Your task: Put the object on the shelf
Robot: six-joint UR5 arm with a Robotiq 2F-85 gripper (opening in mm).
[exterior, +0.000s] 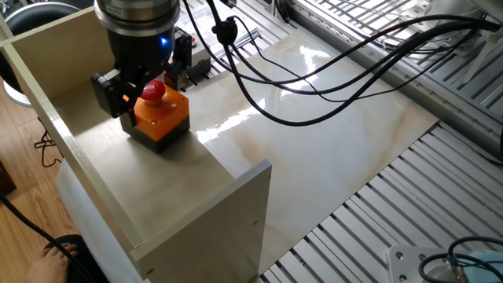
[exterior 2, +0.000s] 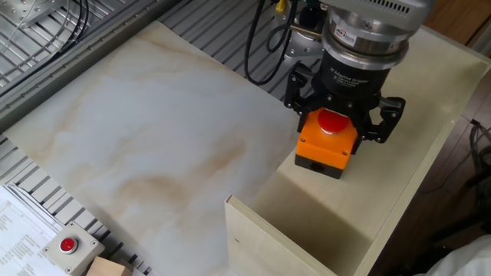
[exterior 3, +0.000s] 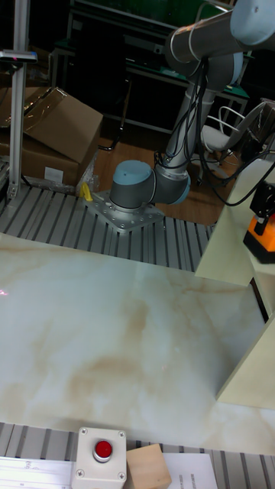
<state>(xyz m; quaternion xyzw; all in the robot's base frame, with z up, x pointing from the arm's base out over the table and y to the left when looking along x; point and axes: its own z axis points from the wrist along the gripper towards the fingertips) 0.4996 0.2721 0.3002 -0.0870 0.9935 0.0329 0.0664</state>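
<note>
The object [exterior: 161, 116], an orange-topped box with a black base and a red mushroom button, sits low on the flat panel of the beige shelf [exterior: 94, 181]. My gripper [exterior: 153, 98] comes straight down over it, one black finger on each side, shut on it. From the other fixed view the object [exterior 2: 330, 142] is under the gripper [exterior 2: 337, 123], near the shelf [exterior 2: 399, 176] panel's edge by the marble table. The tall fixed view catches the object [exterior 3: 262, 233] at its right edge, beside a shelf [exterior 3: 229, 229] wall.
A shelf side wall [exterior: 236, 220] rises in front of the object. Black cables [exterior: 314, 71] hang over the marble tabletop [exterior 2: 153, 130]. A grey box with a red button [exterior 2: 67, 247] and a wooden block [exterior 2: 107, 268] lie at the table's near edge.
</note>
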